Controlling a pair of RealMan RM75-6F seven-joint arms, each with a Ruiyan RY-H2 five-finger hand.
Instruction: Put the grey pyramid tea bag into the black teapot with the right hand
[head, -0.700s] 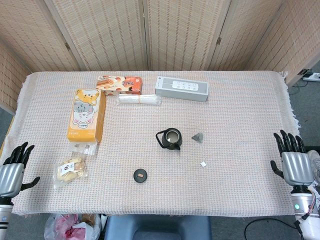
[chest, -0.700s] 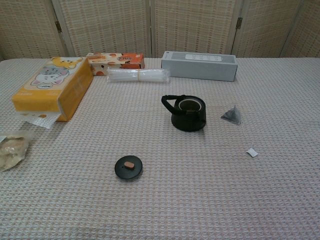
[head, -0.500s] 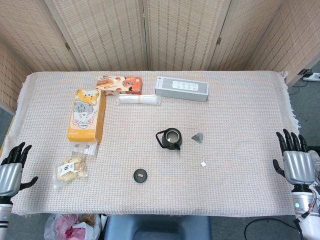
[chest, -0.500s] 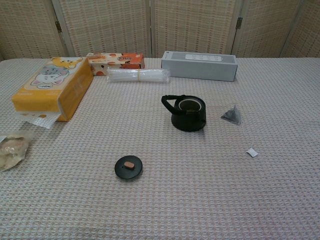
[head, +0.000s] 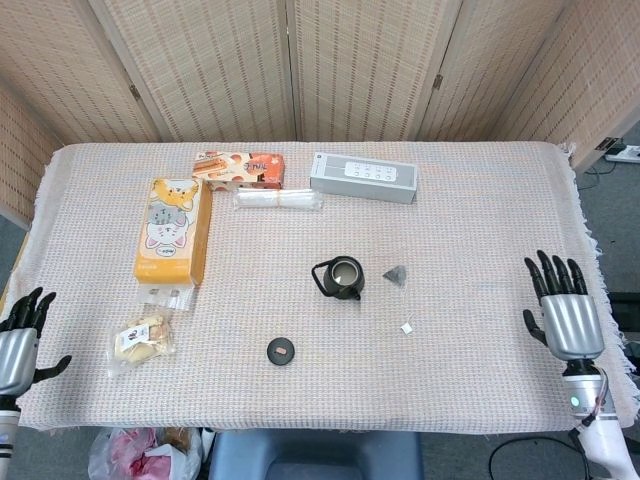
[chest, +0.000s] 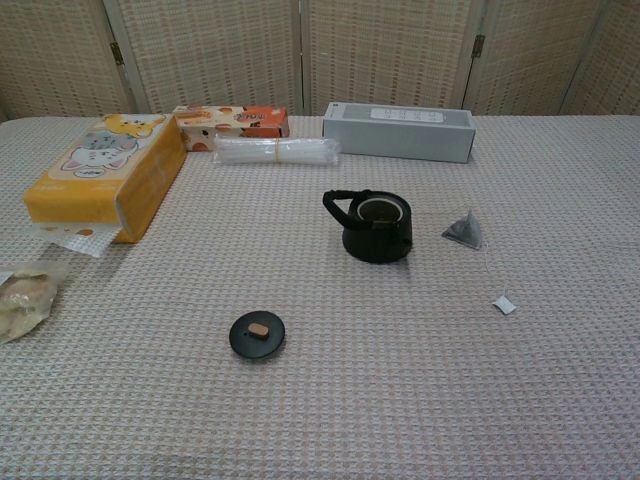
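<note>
The grey pyramid tea bag (head: 396, 273) (chest: 464, 230) lies on the cloth just right of the black teapot (head: 340, 279) (chest: 376, 226), which stands open-topped mid-table. A thin string runs from the bag to a small white tag (head: 407, 327) (chest: 504, 305). The teapot's black lid (head: 281, 351) (chest: 257, 334) lies apart, nearer the front. My right hand (head: 563, 313) hovers over the table's right edge, fingers spread, holding nothing, far right of the tea bag. My left hand (head: 18, 343) is open at the front left corner. Neither hand shows in the chest view.
An orange cat-print tissue box (head: 173, 229) lies at the left, with a snack bag (head: 141, 339) in front of it. At the back are an orange snack box (head: 240, 169), a clear plastic sleeve (head: 278, 199) and a grey rectangular box (head: 363, 178).
My right hand has moved left, in over the table's edge. My left hand has barely moved.
</note>
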